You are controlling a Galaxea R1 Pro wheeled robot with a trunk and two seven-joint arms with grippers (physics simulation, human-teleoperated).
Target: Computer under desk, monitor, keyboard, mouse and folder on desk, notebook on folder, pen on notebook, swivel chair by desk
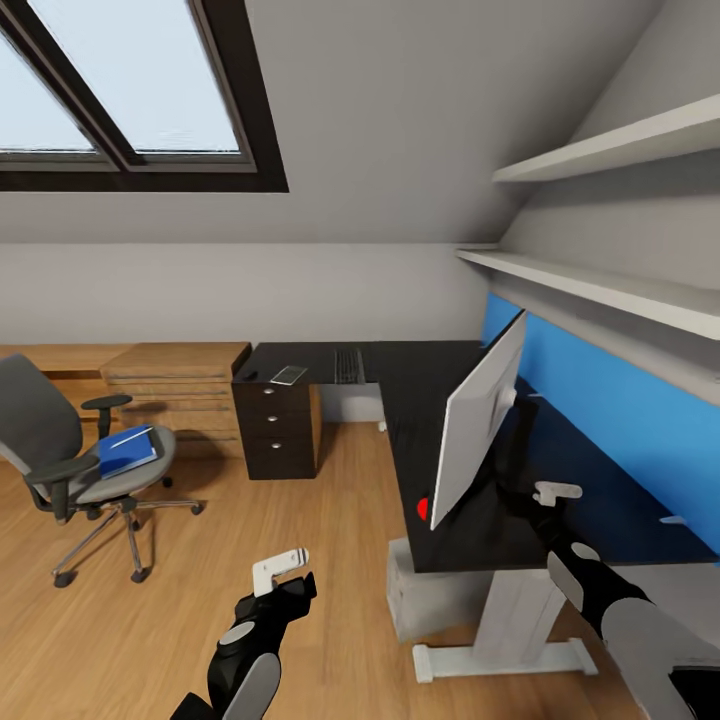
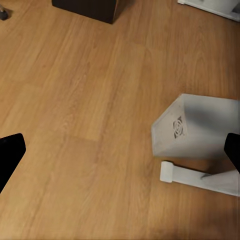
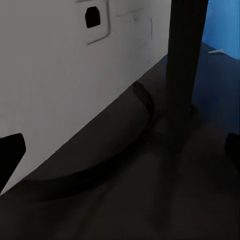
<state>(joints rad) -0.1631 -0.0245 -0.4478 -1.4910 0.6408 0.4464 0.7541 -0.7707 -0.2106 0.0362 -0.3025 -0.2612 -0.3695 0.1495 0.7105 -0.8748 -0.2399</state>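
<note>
The monitor (image 1: 480, 420) stands on the black desk (image 1: 420, 385) with its white back toward me. My right gripper (image 1: 555, 492) is open just behind it, facing its thin black stand (image 3: 185, 70) and round base (image 3: 100, 165). At the desk's far end lie the keyboard (image 1: 347, 365), the grey notebook (image 1: 288, 375) and the small mouse (image 1: 250, 377). The blue folder (image 1: 127, 452) rests on the swivel chair (image 1: 60, 440), with the white pen (image 1: 131, 437) on it. The white computer (image 1: 430, 600) (image 2: 200, 130) sits under the desk. My left gripper (image 1: 280, 570) hangs open over the floor.
A black drawer unit (image 1: 278, 430) holds up the desk's far end, and a light wood dresser (image 1: 175, 385) stands beside it. The desk's white foot (image 2: 200, 177) runs along the floor by the computer. Shelves (image 1: 600, 290) hang over the blue wall panel. Open wood floor (image 1: 250, 520) separates chair and desk.
</note>
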